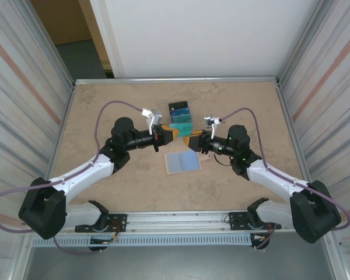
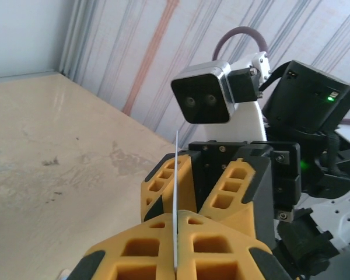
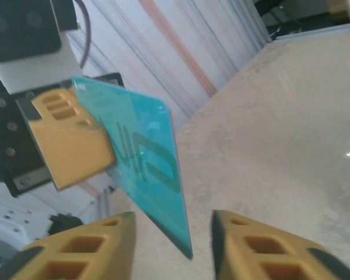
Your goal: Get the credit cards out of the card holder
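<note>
The card holder point(image 1: 181, 161) lies open on the table, pale blue side up, just below both grippers. My left gripper point(image 1: 167, 133) is shut on a teal credit card point(image 3: 134, 140), which it holds off the table. That card appears as a thin white edge point(image 2: 176, 192) between the left fingers. The card's free corner hangs between the fingers of my right gripper point(image 3: 172, 233), which is open with a gap on each side. The right gripper point(image 2: 201, 186) faces the left one tip to tip.
A small pile of black, blue and teal pieces point(image 1: 179, 111) lies just beyond the grippers. Pale striped walls point(image 1: 29, 87) close the table on the left and right. The right arm's wrist camera point(image 2: 201, 100) sits close in front of the left gripper.
</note>
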